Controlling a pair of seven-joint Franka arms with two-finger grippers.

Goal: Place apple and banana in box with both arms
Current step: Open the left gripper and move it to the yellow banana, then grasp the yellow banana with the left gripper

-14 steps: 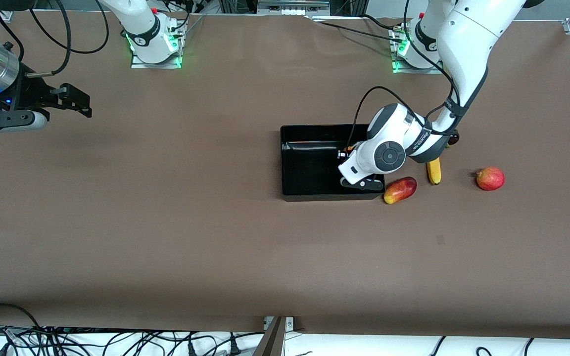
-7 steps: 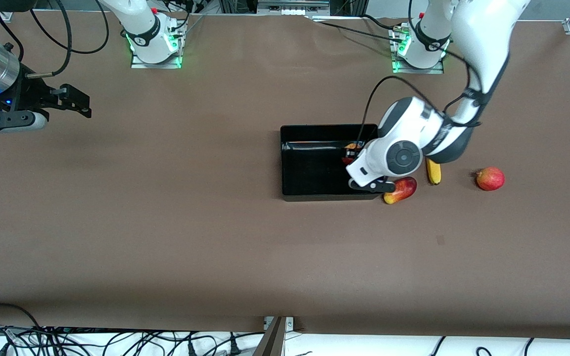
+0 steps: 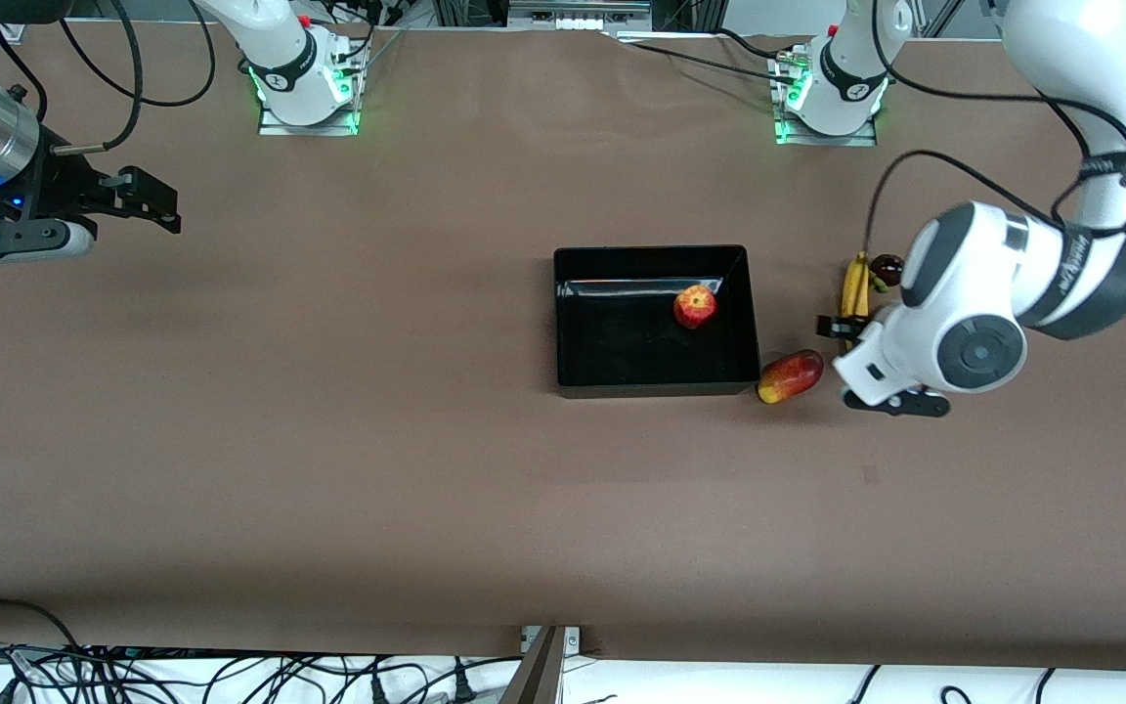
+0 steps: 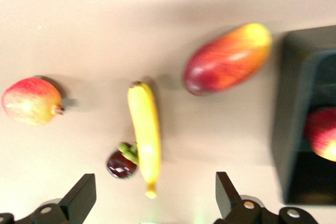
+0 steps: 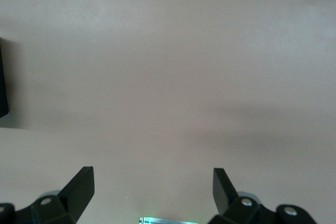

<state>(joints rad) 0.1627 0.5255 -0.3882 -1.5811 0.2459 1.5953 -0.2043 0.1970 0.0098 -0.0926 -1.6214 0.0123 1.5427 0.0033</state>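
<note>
Hovering released over the long yellow banana [image 4: 144, 132] on the brown tabletop [image 3: 328, 440], the left tool [image 4: 152, 195] points down; the right tool [image 5: 152, 192] waits, released, at its end. One small red apple [image 3: 695, 306] lies in the glossy black box [image 3: 622, 386]. Five fruits in all.

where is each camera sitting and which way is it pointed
Front: high across the table, facing both arms' bases; shows the box, both arms and the left tool.
Left wrist: on the left arm, looking down at the banana between its open tool fingers.
Right wrist: looking down at bare table past its open right tool.
Shared: front and left wrist both show the apple in the box.
</note>
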